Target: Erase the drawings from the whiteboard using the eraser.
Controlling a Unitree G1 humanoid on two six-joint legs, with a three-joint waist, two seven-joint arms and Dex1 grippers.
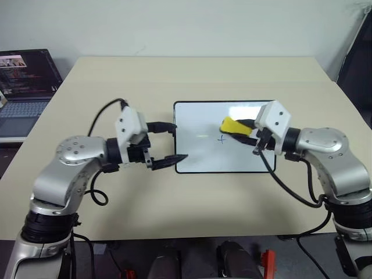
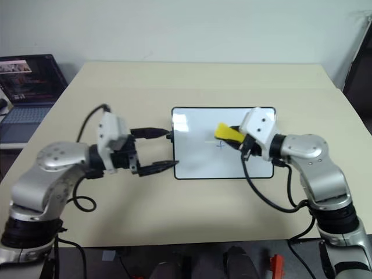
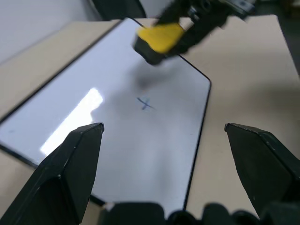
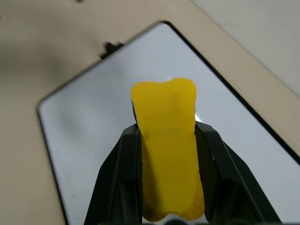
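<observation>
Whiteboard [image 1: 197,157], black-framed, flat at the middle of a tan table [image 1: 192,78], with bare tabletop on every side. Small plus mark [image 1: 221,139] near the board's centre. Yellow eraser [image 1: 233,127] pinched between the right gripper [image 1: 246,130] fingers, held above the board's right half. Left gripper [image 1: 172,143] fingers spread wide, pointing at the board's left edge. Laptop [image 1: 26,87] at the table's far left, well apart.

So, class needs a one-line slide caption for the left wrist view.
Open left gripper faces the whiteboard; the eraser hangs above a plus mark.
</observation>
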